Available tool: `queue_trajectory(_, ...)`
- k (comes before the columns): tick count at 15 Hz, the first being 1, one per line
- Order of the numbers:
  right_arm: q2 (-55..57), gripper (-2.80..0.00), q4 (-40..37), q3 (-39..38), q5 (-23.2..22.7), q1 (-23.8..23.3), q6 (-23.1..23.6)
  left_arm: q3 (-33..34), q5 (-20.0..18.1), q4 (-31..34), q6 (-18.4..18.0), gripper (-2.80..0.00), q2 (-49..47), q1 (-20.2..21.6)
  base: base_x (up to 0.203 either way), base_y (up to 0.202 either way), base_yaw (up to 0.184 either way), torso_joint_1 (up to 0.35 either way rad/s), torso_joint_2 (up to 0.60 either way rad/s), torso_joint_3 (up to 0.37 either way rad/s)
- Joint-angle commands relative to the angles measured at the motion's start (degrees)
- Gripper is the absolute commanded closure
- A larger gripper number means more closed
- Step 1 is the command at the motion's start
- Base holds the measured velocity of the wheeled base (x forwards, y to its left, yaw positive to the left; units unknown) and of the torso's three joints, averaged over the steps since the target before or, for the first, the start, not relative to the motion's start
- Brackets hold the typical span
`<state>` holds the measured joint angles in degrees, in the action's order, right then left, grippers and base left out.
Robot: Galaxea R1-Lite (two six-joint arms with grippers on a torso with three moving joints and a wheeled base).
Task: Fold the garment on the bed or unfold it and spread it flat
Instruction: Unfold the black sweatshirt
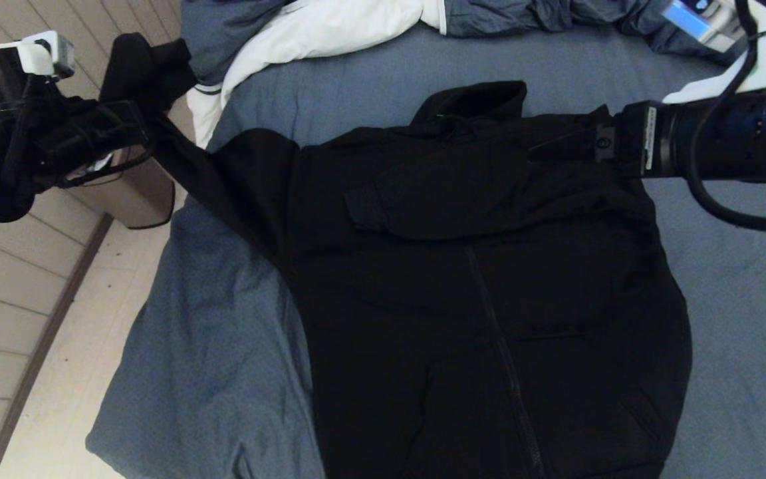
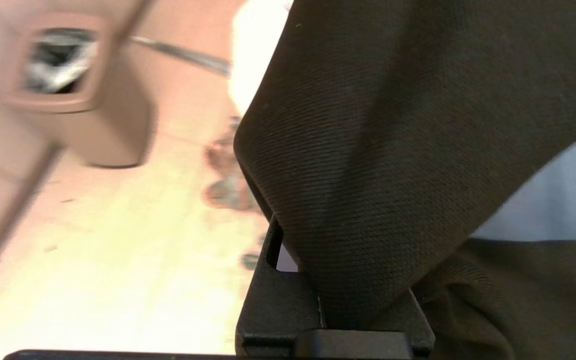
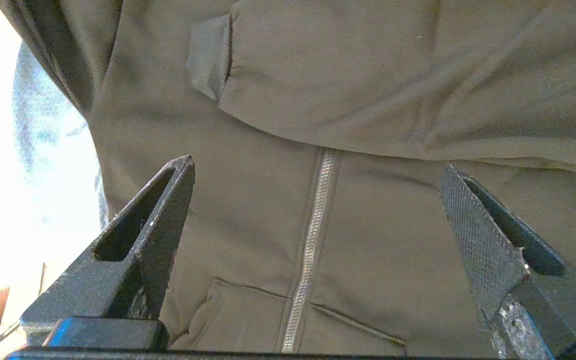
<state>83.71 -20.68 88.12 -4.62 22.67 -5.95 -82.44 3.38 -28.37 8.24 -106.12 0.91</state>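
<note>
While the bed fills most of the head view with its blue-grey textured sheet, we see pale wood-plank floor down the left edge and a beige bin standing there at upper left; we cannot tell what it holds. Along the top edge lies one rumpled duvet, blue-grey with white lining. We count one garment, black, lying front-up in the centre with its zipper running to the bottom edge, its hood toward the top and one sleeve folded across the chest. Its other sleeve stretches taut to the upper left, off the mattress, where our left gripper is clenched on it short of the cuff. Our right gripper hovers at the upper right over the shoulder, fingers spread wide and grasping nothing. We count two arms.
</note>
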Motion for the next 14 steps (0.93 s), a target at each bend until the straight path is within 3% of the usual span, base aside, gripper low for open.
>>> queue_trajectory(1,0.83,-2.8,0.54,-0.28,-0.21,0.0,-0.03,3.99,0.19,-2.57,0.02,0.0,1.69,2.87,0.0,0.0,0.0,0.0,0.0,0.0)
queue_trajectory(5,1.11,-2.8,0.55,-0.41,-0.3,0.0,-0.03,10.36,0.23,-8.06,0.02,0.0,1.12,5.82,0.0,0.0,0.0,0.0,0.0,0.0)
queue_trajectory(9,1.63,-2.8,0.55,-0.23,-0.21,0.44,0.06,13.31,0.09,-9.81,0.45,0.0,0.91,6.03,0.0,0.0,0.0,0.0,0.0,0.0)
queue_trajectory(10,1.63,-2.8,0.63,-0.14,-0.21,0.53,0.06,13.45,0.14,-9.87,0.64,-2.8,0.92,6.03,0.0,0.0,0.0,0.0,0.0,0.0)
queue_trajectory(14,1.54,-2.8,0.56,-0.05,-0.21,0.53,0.06,14.13,-0.56,-9.58,1.43,-2.8,2.31,6.38,0.0,0.0,0.0,0.0,0.0,0.0)
